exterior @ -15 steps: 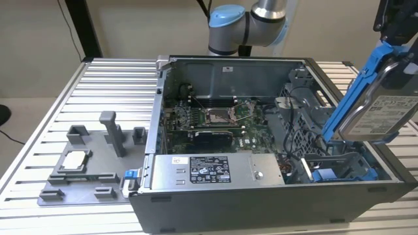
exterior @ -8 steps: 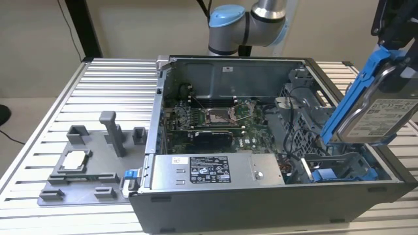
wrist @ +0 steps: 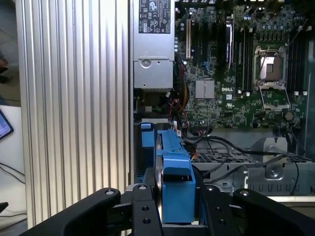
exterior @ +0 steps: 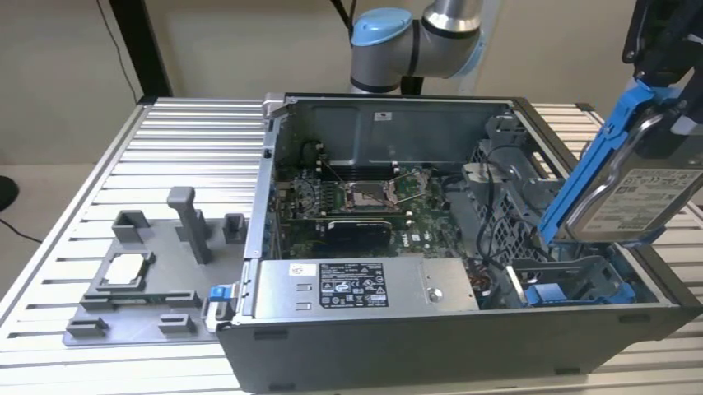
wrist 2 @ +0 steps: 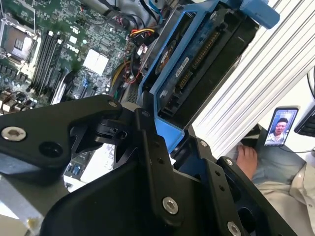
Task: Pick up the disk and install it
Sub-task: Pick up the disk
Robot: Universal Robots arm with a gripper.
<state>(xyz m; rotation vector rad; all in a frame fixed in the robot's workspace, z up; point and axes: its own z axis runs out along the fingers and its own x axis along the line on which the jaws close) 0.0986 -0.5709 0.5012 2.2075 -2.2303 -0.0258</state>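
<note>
1. A ribbed aluminium surface [exterior: 165,148] carries an open grey metal computer case [exterior: 439,346], lying on its side with its interior exposed.
2. A silver and pale-blue robot arm [exterior: 423,41] rises behind the case's far wall in the exterior view.
3. Inside the case a green circuit board [exterior: 363,197] with an empty processor socket lies beside a large grey box with a black label [exterior: 363,286], which sits along the near wall.
4. A grey plastic fixture plate [exterior: 143,321] rests on the surface at the exterior view's left, well apart from the disk.
5. The flat silver-grey disk with a white label, clipped in a blue plastic frame [exterior: 643,197], hangs on edge and tilted above the case's end at the exterior view's right, over a bay with blue fittings and not seated in it.
6. The black hand [wrist: 177,204] is clamped on the disk's blue frame, its fingers [wrist: 142,206] pressing from both sides in the first wrist view.
7. A small square silver chip [exterior: 124,269] sits in a pocket of the fixture plate.
</note>
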